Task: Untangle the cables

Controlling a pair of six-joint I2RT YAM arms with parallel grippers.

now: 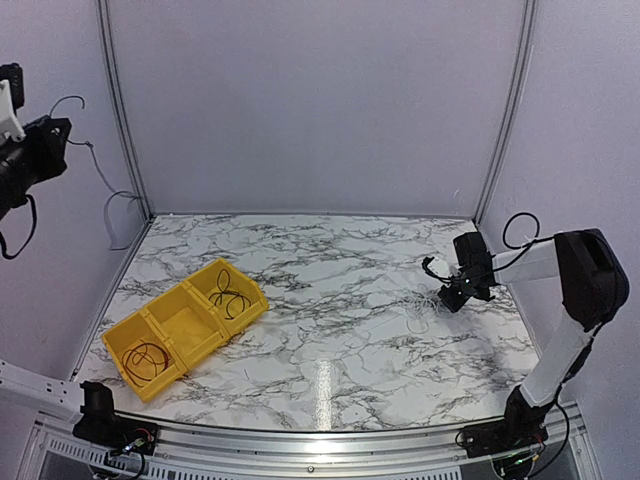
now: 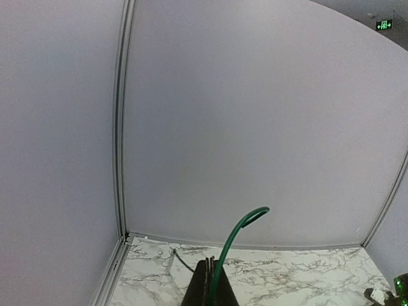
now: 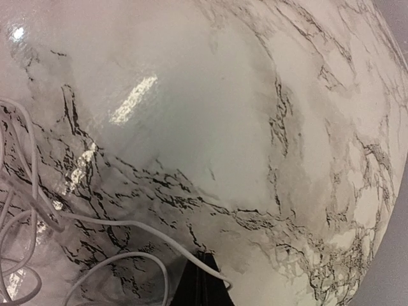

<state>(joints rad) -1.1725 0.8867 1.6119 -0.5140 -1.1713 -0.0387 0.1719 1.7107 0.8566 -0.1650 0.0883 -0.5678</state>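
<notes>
From above, the pale cables (image 1: 418,306) are seen on the table (image 1: 330,340), just left of the right hand (image 1: 452,297) — the nearer arm by far. The left hand (image 1: 58,132) is held high, well apart. Left wrist: fingers (image 2: 205,287) are clamped on a green cable (image 2: 233,245). Right wrist: 1 dark closed wedge is shown, with strands fanned out leftward — a pinch cannot be confirmed.
</notes>
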